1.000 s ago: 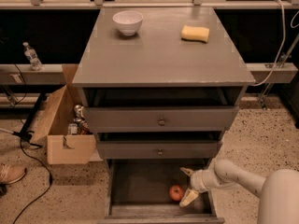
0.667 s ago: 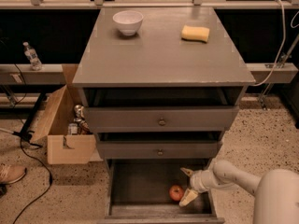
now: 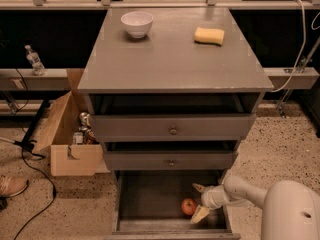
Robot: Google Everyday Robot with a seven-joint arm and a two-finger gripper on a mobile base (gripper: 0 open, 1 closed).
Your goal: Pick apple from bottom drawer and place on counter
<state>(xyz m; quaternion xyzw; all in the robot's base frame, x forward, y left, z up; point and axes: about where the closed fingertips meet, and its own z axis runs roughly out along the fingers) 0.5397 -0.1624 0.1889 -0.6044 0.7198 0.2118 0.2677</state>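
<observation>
Apple (image 3: pixel 188 206) is seen on the floor of the pulled-out bottom drawer (image 3: pixel 150 194), near the drawer's front. End effector (image 3: pixel 199 201) is down inside the drawer, just beside the apple on the arm side. Its fingers (image 3: pixel 200 214) are spread apart and nothing is gripped. Apple lies just off the fingertips, at the mouth of the gap; contact cannot be told. One finger is set toward the drawer's back, the other toward its front wall.

Step in hand is judged to be the reach-in before the grasp. End effector should be pushed further across, kept low, until the apple's widest part is centred between the fingers. Closing should be held off until then, since a round apple is likely to be rolled away by an off-centre pinch. The front finger should be kept off the drawer's front wall. The lift should be taken out toward the front, so the partly open drawer above is cleared.

Counter (image 3: pixel 170 64) is well above the end effector. White bowl (image 3: pixel 137 23) and yellow sponge (image 3: pixel 209 35) are seen at its far side, so the near part is judged best for the drop.
</observation>
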